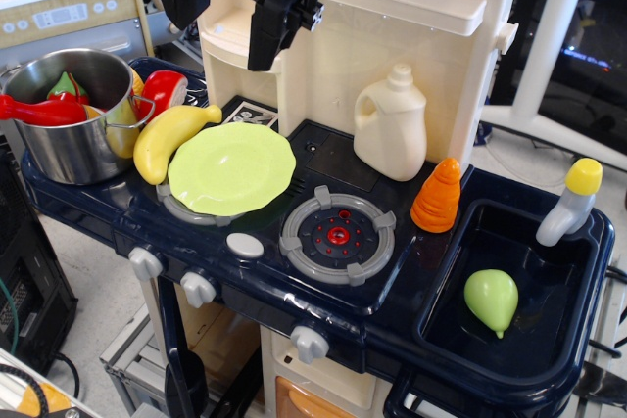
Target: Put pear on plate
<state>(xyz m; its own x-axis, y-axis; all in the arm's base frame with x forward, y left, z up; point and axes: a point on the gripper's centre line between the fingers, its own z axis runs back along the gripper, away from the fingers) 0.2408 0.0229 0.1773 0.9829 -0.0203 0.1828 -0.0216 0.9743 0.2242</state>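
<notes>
Hand (266, 31) up top left, black, hanging over the back of the toy kitchen bench (411, 286), top cut off by the frame edge; fingers seen nearly edge-on against the dark body, so cannot tell how far apart, nothing visibly gripped. Below and slightly left: plate (231, 167), lime green, wavy rim, sitting on the left burner (181, 210) and covering most of it, nothing on it. Banana (168, 137) lying against the plate's left rim, tip pointing toward the rear wall. Left again: steel pot (73, 149) holding a jumble of toy food, red piece (39, 111) poking out over the rim, something green (65, 85) behind it; rest of the contents too packed to name. Red item (163, 89) wedged just behind the pot handle, partly hidden. Right burner (338, 235) bare, grey ring, red centre. Cream jug (390, 124) upright against the rear wall. Orange ridged carrot (437, 196) standing point-up between the jug and the sink (446, 286). Pear (491, 301) in the sink, lying on its side on the dark floor, point toward the front edge, well apart from the plate. Tap (571, 203) with yellow cap at the sink's far right corner. Knobs (197, 288) along the front edge; lower cabinet mostly cut off.
</notes>
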